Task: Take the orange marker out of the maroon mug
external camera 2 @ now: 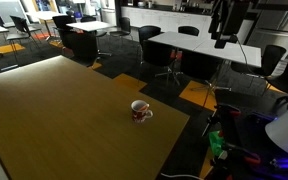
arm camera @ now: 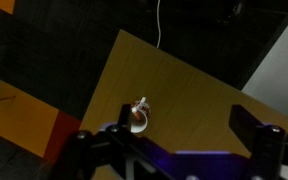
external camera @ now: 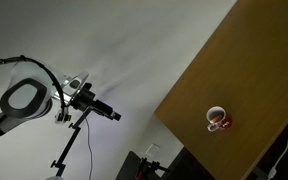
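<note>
The maroon mug (external camera 2: 141, 110) stands on the wooden table (external camera 2: 54, 110), near its corner. It also shows in an exterior view (external camera: 217, 119) and in the wrist view (arm camera: 137, 120). A short stick, the orange marker (arm camera: 142, 104), pokes out of the mug's rim; it looks pale here. My gripper (arm camera: 169, 140) is open and empty, high above the table, with the mug near its left finger in the wrist view. In an exterior view the gripper (external camera 2: 222, 30) hangs far above and beyond the mug.
Office tables and chairs (external camera 2: 174, 50) stand behind the table. My own arm is beside it. Cables and gear (external camera 2: 244, 140) lie by the table's edge.
</note>
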Controlling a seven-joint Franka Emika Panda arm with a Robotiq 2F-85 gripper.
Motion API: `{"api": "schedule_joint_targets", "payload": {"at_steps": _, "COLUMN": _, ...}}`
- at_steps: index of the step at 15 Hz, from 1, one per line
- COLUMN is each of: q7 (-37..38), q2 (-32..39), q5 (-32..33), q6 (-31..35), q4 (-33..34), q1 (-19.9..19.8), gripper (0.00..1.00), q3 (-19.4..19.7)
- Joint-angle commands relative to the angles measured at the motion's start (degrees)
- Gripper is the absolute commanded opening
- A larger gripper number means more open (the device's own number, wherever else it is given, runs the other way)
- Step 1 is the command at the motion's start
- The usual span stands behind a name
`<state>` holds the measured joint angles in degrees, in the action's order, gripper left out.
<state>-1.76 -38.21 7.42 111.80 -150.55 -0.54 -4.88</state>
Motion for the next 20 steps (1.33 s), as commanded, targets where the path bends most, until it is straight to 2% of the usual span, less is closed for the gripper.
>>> {"api": "schedule_joint_targets", "payload": {"at_steps": 1, "q7": 1.65, "q2": 2.29, "q5": 3.00, "q6": 2.40, "q4": 2.98, "q1": -0.58, "gripper": 1.00, "q3": 0.61}}
{"api": "schedule_joint_targets", "payload": {"at_steps": 5, "q7": 0.77, "q2": 7.14, "q5": 6.41, "q6": 3.83, "q4": 6.45, "q1": -2.13, "gripper": 1.00, "q3": 1.53}}
{"api": "schedule_joint_targets", "payload": {"at_steps": 8, "q7": -0.27, "q2": 11.64, "q5": 5.78, "q6": 6.45, "q4": 8.25, "q1": -2.47, "gripper": 1.00, "q3": 4.32}}
{"api": "schedule_joint_targets", "payload": {"at_steps": 14, "q7": -1.72, "q2": 21.65, "q5": 5.14, "q6": 17.79, "q4": 9.09, "q1": -3.13, "gripper": 1.00, "q3": 8.43}}
{"api": "schedule_joint_targets", "payload": {"at_steps": 20, "q7": -2.91, "q2": 29.94, "q5": 4.91, "q6": 26.70, "q4": 8.57, "q1": -3.61, "gripper": 1.00, "q3": 9.64}}
